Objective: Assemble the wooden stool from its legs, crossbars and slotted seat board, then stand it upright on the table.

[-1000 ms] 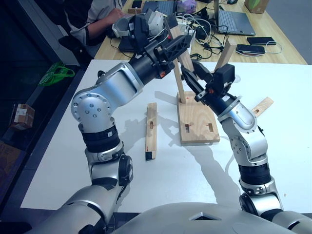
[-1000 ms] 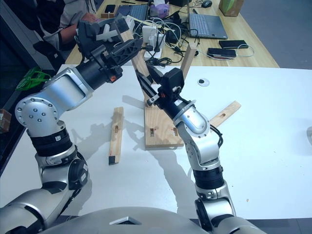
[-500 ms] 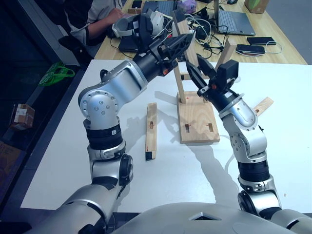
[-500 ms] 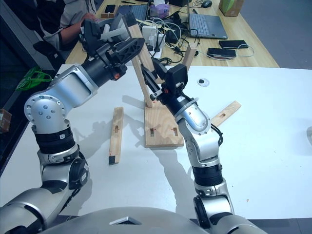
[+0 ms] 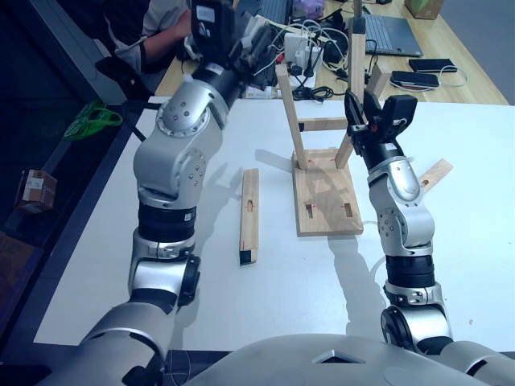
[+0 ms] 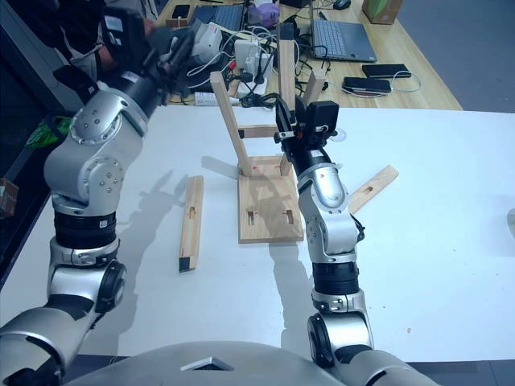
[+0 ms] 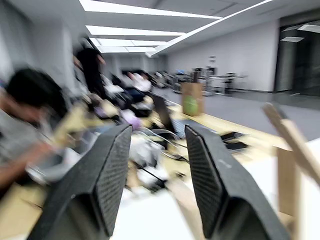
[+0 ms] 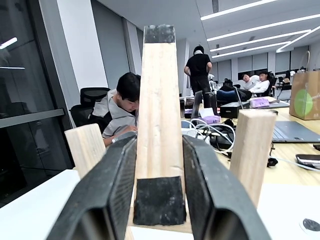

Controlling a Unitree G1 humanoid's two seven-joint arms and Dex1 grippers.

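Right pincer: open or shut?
Shut on a wooden crossbar: the right pincer has both fingers pressed against its sides.

We note white table [image 5: 241, 314], wooden desk [image 5: 483, 84] behind, laptops [image 5: 386, 36], cables [image 5: 318, 80]; ceiling light strips [image 7: 130, 6], grey walls [image 7: 240, 50].

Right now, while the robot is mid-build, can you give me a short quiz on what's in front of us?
1. True or false: the left hand is holding a wooden piece.
2. What does the right hand grip? A) a phone B) a wooden crossbar C) a cable
3. Fill in: the seat board lies ___ on the table.
Key: 1 false; 2 B; 3 flat.
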